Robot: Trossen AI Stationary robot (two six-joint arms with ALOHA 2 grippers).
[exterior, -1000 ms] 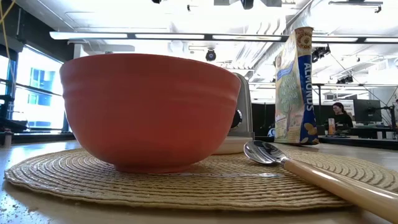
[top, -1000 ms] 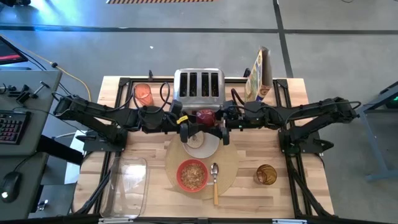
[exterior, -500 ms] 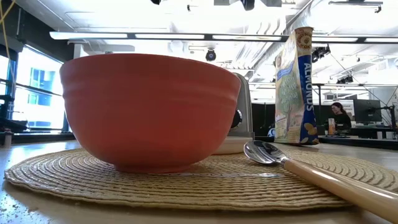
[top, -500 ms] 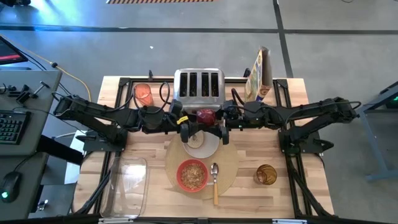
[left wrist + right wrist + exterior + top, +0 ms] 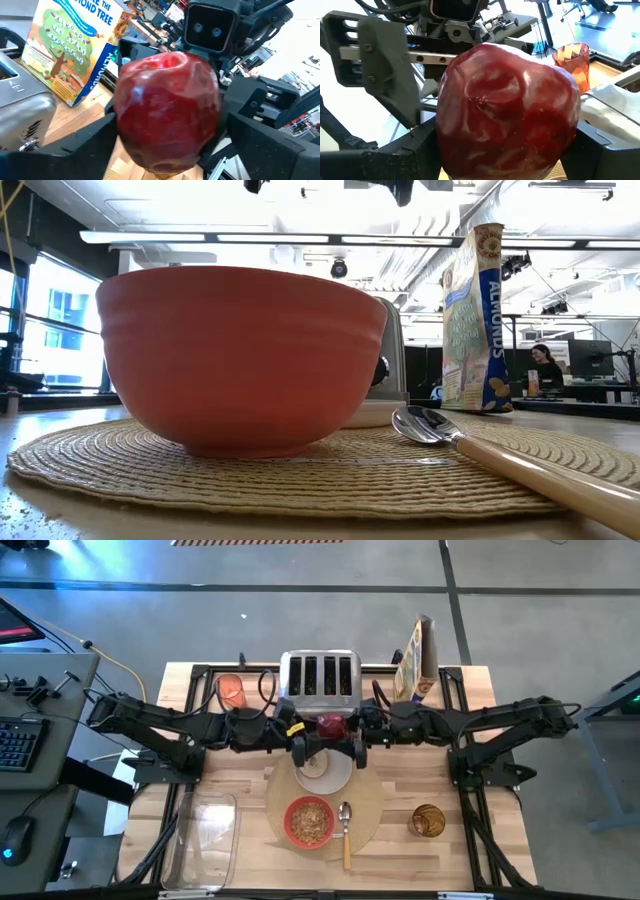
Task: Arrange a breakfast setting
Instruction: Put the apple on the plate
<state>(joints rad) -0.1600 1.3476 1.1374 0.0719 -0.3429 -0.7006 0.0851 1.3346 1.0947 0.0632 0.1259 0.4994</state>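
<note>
A dark red fruit (image 5: 331, 726) hangs in the air between my two grippers, just in front of the toaster and above the far edge of the small white plate (image 5: 344, 778). My left gripper (image 5: 321, 731) comes at the fruit from the table's left and my right gripper (image 5: 343, 728) from the right. A round toast slice (image 5: 316, 766) lies on the plate. The plate, the red bowl (image 5: 292, 812) and the wooden-handled spoon (image 5: 346, 836) rest on the round tan placemat (image 5: 372, 802). My left gripper has the fruit's two sides (image 5: 125, 125) between its fingers (image 5: 85, 147), coming level from the table's left. The fruit is lifted clear of the table. My right gripper has the same fruit's sides (image 5: 570, 125) between its fingers (image 5: 600, 150), coming level from the table's right, opposite the left gripper.
The silver four-slot toaster (image 5: 318, 675) stands just behind the grippers, with a cereal box (image 5: 420, 665) to its right and an orange cup (image 5: 231, 692) to its left. A clear plastic tub (image 5: 205, 835) lies at the near left and an amber glass (image 5: 427, 820) at the near right.
My right gripper has edged a little toward the table's left, closer around the fruit. The fruit stays where it was, in the air above the plate's far edge.
</note>
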